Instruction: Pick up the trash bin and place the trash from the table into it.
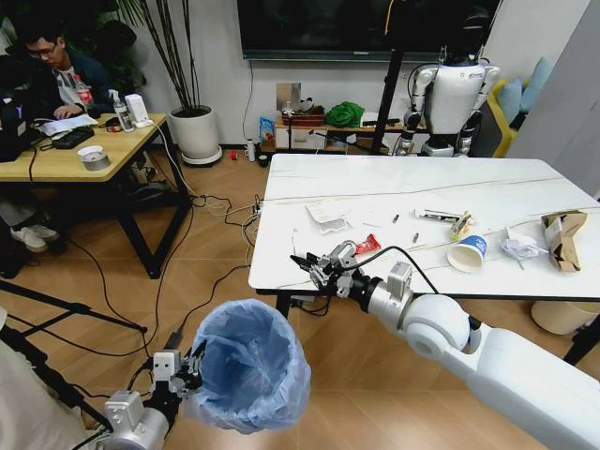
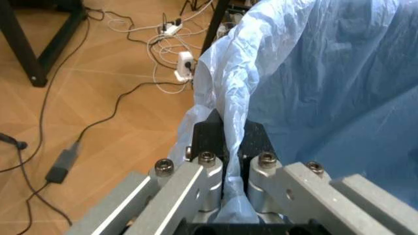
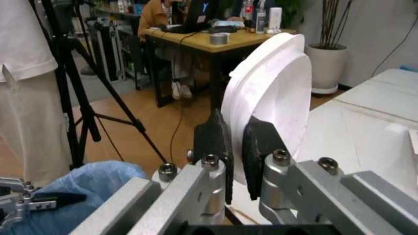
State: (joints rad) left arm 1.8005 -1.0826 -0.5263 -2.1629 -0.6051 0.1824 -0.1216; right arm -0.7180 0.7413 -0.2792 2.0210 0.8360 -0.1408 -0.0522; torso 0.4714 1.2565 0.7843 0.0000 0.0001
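Here, from my head view, my left gripper [image 1: 192, 364] sits low at my left, its fingers pinched on the rim of the trash bin [image 1: 251, 364], which hangs above the wooden floor just short of the near edge of the white marble worktop [image 1: 525, 192]. My right gripper [image 1: 302, 263] reaches to that near edge, beside a red snack wrapper [image 1: 367, 244]; a white paper cup with a blue band [image 1: 467, 252], a crumpled clear wrapper [image 1: 519, 247], a crumpled brown paper bag [image 1: 563, 237] and flat white papers [image 1: 329, 213] lie spread across the worktop. In my left wrist view, my fingers [image 2: 203, 134] are together on a fold of the bin's light blue bag [image 2: 326, 88]. In my right wrist view, my fingers [image 3: 212, 142] are clamped on the edge of a white disc-shaped thing [image 3: 277, 93] standing upright, with the worktop [image 3: 372, 132] beyond it and the blue bag [image 3: 85, 196] below.
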